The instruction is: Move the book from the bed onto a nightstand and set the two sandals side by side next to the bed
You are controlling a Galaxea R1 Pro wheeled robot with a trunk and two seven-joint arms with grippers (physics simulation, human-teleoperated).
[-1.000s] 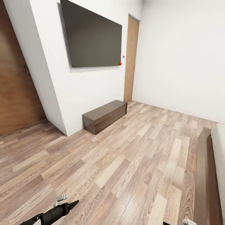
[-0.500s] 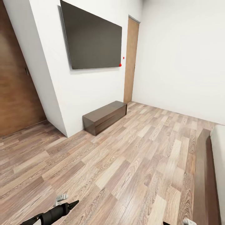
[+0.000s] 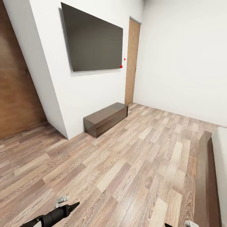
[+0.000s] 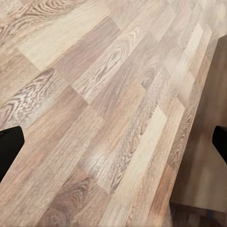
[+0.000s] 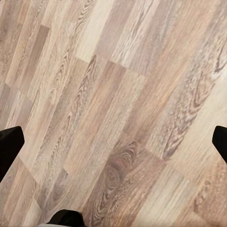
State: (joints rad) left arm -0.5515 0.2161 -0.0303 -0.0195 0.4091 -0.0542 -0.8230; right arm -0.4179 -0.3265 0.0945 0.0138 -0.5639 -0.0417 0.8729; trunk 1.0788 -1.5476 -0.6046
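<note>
White walls enclose the wood-plank floor (image 3: 132,164) of the bedroom, with a dark flat wall screen (image 3: 93,39) at 11 o'clock, a long low dark-brown bench (image 3: 105,118) beneath it, and the dark brown wooden bed frame (image 3: 206,179) at 4 o'clock. The left hand (image 3: 67,205), low at 7 o'clock, hangs over bare planks, fingers spread wide. The right hand (image 5: 113,142) is likewise spread over the floor.

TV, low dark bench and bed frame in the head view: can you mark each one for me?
TV (image 3: 93,39): head view, middle of its dark screen.
Low dark bench (image 3: 105,118): head view, on its top surface below the TV.
Bed frame (image 3: 206,176): head view, on the dark wood side rail at the right edge.
</note>
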